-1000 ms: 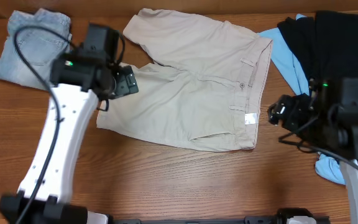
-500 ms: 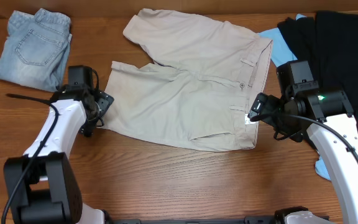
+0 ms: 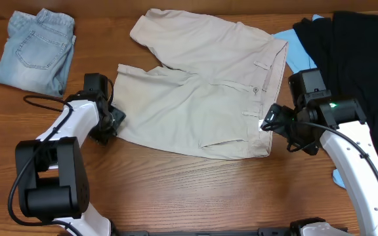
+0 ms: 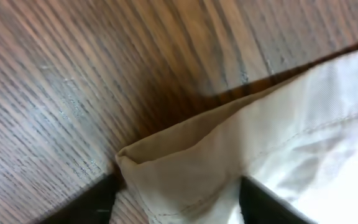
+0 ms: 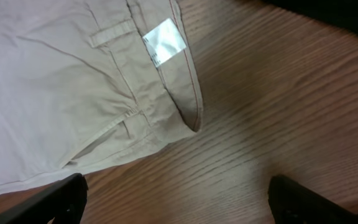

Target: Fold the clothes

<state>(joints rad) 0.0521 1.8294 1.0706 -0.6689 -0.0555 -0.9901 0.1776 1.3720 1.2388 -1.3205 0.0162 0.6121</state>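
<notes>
The beige shorts (image 3: pixel 202 98) lie spread flat in the middle of the table, waistband to the right. My left gripper (image 3: pixel 115 122) is at the lower left leg hem. In the left wrist view its fingers (image 4: pixel 179 208) are open, with the hem corner (image 4: pixel 185 155) lying between them. My right gripper (image 3: pixel 270 123) is at the waistband's lower corner, next to the white label (image 3: pixel 266 125). In the right wrist view its fingers (image 5: pixel 182 202) are wide open over bare wood, just short of the waistband corner (image 5: pixel 191 118) and label (image 5: pixel 165 42).
Folded pale denim (image 3: pixel 35 49) lies at the back left. A black garment (image 3: pixel 359 59) lies at the right over a light-blue piece (image 3: pixel 299 59), which also shows near the right arm (image 3: pixel 346 178). Wood table (image 3: pixel 189 190) runs along the front.
The left arm dropped from over the shorts' leg to the table, then slid toward the front onto the hem corner. The right gripper moved left from the black garment to the waistband corner.
</notes>
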